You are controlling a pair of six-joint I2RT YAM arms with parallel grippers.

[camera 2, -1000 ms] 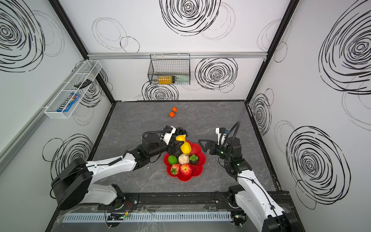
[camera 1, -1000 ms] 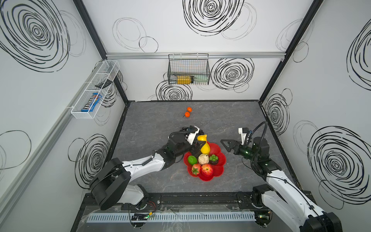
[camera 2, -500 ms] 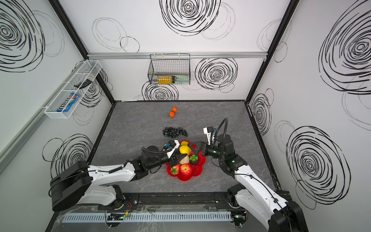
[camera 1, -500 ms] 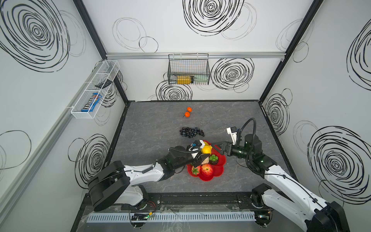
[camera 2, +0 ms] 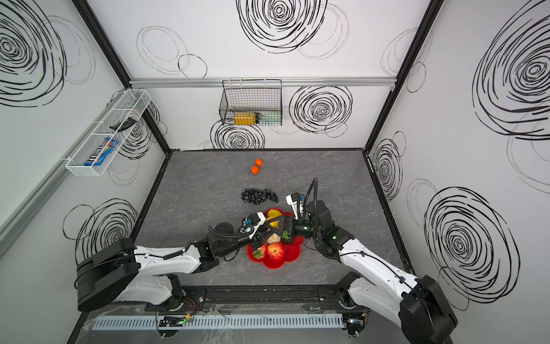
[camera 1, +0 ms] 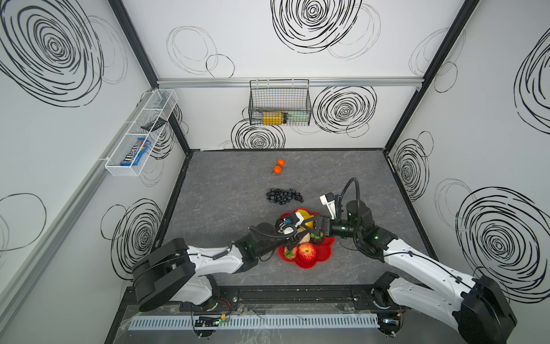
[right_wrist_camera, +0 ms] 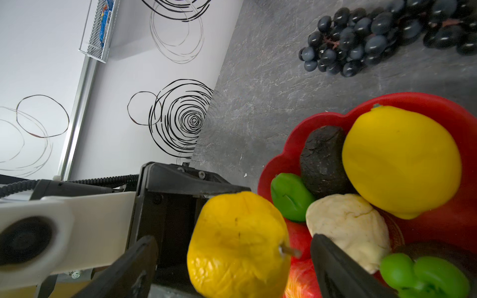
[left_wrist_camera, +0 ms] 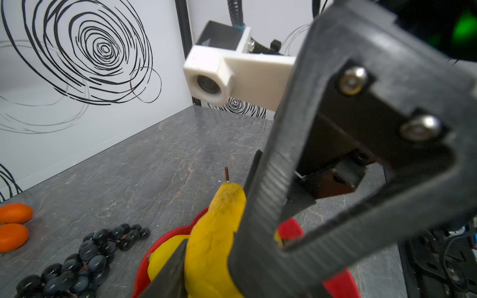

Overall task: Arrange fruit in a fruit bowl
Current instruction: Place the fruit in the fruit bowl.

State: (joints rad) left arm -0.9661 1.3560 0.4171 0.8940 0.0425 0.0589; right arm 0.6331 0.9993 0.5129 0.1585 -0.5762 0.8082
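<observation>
Your left gripper (camera 1: 297, 229) is clamped on the yellow pear (right_wrist_camera: 237, 245), which hangs just above the red bowl (right_wrist_camera: 284, 144). This looks like a handover, so hold firm until the right gripper (right_wrist_camera: 232, 238), its jaws spread wide on either side of the stem end, closes squarely. The pear's skin is wrinkled and dented, with a short brown stem.

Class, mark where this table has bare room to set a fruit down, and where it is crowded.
Free: the table between left wall and grapes; the stretch between tangerines and right wall; the strip between bowl and front edge. Crowded: the bowl, full, with left arm and right arm both over it.
</observation>
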